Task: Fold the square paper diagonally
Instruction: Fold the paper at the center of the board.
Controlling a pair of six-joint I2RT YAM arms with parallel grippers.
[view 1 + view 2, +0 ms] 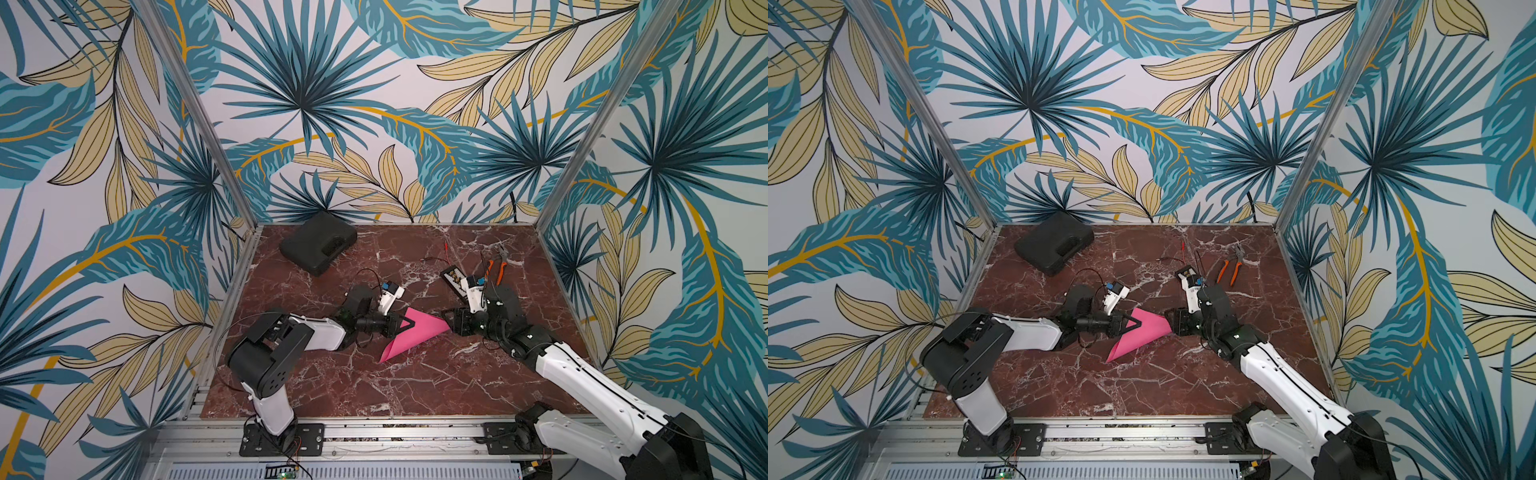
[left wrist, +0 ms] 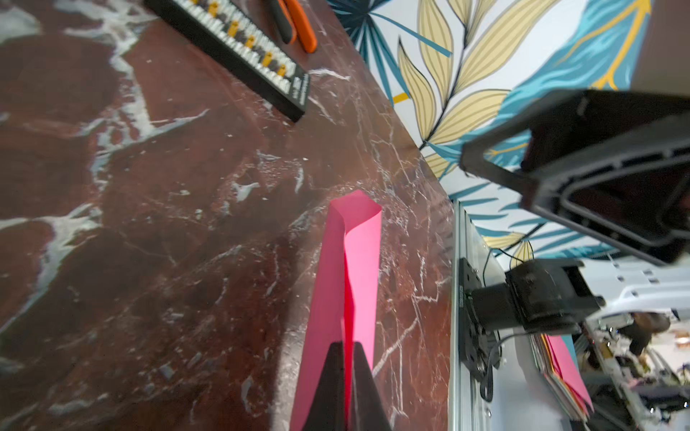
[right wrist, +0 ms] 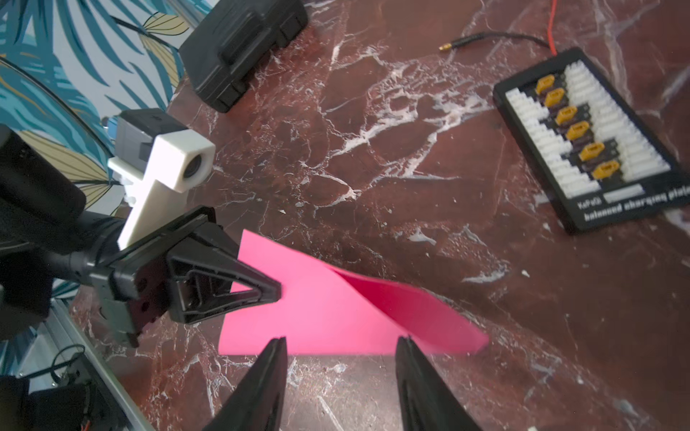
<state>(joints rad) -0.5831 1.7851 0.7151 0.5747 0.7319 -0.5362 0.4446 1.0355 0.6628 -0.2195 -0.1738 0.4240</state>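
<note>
Paper (image 1: 417, 334) lies loosely doubled on the counter (image 1: 374, 395), left end effector (image 3: 278, 293) clenched on both layers. Right end effector (image 3: 341, 341), released beside it, should flatten the crease without shifting them.

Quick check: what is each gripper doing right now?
Left gripper: closed, pinching the square paper.
Right gripper: open, holding nothing, jaws apart at the paper's edge.

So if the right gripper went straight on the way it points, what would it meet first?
Most likely the square paper: the right gripper is open, its tips right at the sheet's near edge. Beyond sits the left gripper, shut on the paper. Height over the sheet is hard to judge.
</note>
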